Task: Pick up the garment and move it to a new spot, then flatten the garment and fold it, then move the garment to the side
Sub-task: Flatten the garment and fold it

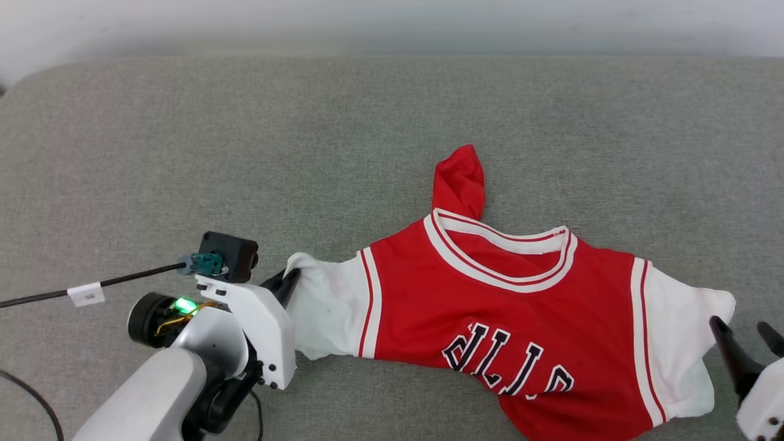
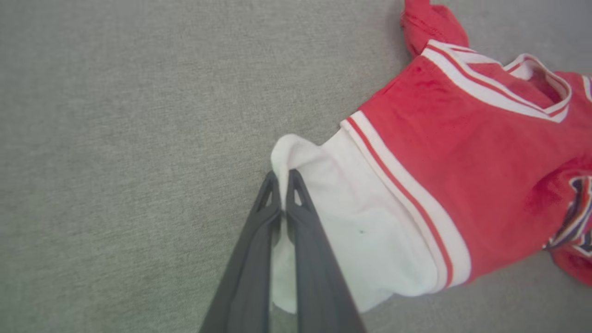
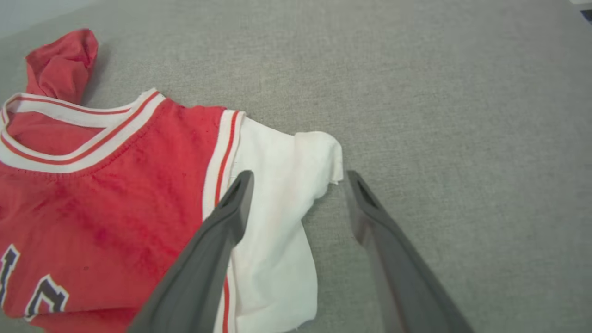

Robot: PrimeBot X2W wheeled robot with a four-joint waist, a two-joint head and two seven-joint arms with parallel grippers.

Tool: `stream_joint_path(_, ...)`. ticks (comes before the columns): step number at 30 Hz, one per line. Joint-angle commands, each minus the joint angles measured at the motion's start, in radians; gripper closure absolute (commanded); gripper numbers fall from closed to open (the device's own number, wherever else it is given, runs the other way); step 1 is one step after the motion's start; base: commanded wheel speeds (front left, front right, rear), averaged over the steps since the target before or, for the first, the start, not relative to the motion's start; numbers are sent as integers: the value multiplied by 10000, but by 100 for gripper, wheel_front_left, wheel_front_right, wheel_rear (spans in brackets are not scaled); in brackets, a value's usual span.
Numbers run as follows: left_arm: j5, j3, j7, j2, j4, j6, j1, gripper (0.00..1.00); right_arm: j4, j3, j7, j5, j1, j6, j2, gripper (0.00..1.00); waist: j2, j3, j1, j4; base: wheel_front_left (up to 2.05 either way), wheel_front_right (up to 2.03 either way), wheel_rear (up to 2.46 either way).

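At the lower left of the head view, the left gripper (image 1: pixel 293 277) is pinching the edge of one white sleeve of the garment (image 1: pixel 508 306). In the left wrist view its two dark fingers (image 2: pixel 303 222) are pressing together at the tips, with a bit of white cloth squeezed between them. The sleeve is bunching up a little at that spot.

At the lower right of the head view, the right gripper (image 1: pixel 740 324) is holding nothing. Its fingers are standing wide apart. In the right wrist view one finger is hanging over the other white sleeve, and the other finger is hanging over the bare grey cloth surface (image 1: pixel 306 122) just beside the sleeve's edge. They are not touching anything.

The garment is lying front up on the grey surface, stretching between the two grippers. Its striped collar is pointing away from the robot, and its black letters are sitting near the bottom edge of the head view. A red bit of cloth is sticking out past the collar. A black cable (image 1: pixel 135 277) with a white tag is running off to the left from the left wrist.
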State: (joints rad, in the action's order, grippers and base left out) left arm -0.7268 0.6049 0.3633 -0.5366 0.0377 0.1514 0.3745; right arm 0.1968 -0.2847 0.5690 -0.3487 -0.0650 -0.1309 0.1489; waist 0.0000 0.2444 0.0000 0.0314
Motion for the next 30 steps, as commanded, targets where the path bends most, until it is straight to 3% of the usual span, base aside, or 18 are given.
stream_joint_path(1, 132, -40, -125, -34, -222, 84, 92, 100, -8, -106, 501, -156, 200, 3, 124, 0, 0, 137, 0, 98, 0, 0, 0)
stream_joint_path(5, 424, -41, -344, -50, -1020, 188, 303, 100, -296, -395, 2178, -314, 748, 3, 549, 0, 0, 494, 0, 274, 0, 0, 0)
stream_joint_path(11, 774, 64, -497, -10, -1962, 251, 613, 100, -1529, -139, 3636, -410, 1803, 3, 1014, 0, 0, 1107, 0, 565, 0, 0, 0)
stream_joint_path(12, 788, 72, -586, 19, -2024, 263, 588, 100, -2341, -2, 4056, -481, 1827, 3, 868, 16, 0, 1150, 0, 615, 0, 0, 0)
stream_joint_path(13, 782, 80, -585, 31, -2026, 267, 575, 100, -2563, 53, 4197, -570, 1805, 3, 789, 55, 0, 1154, 0, 635, 0, 0, 0)
stream_joint_path(14, 772, 79, -613, 33, -2020, 269, 558, 100, -2714, 85, 4295, -612, 1783, 3, 730, 81, 0, 1147, 0, 652, 0, 0, 0)
stream_joint_path(15, 755, 75, -625, 37, -2002, 272, 533, 100, -2777, 128, 4313, -615, 1778, 3, 735, 100, 0, 1125, 0, 668, 0, 0, 0)
stream_joint_path(30, 562, -799, -1028, -364, -1391, 393, 1088, 100, -1418, 830, 2229, 33, 3477, 3, 1698, 100, 0, -173, 0, 71, 0, 0, 0)
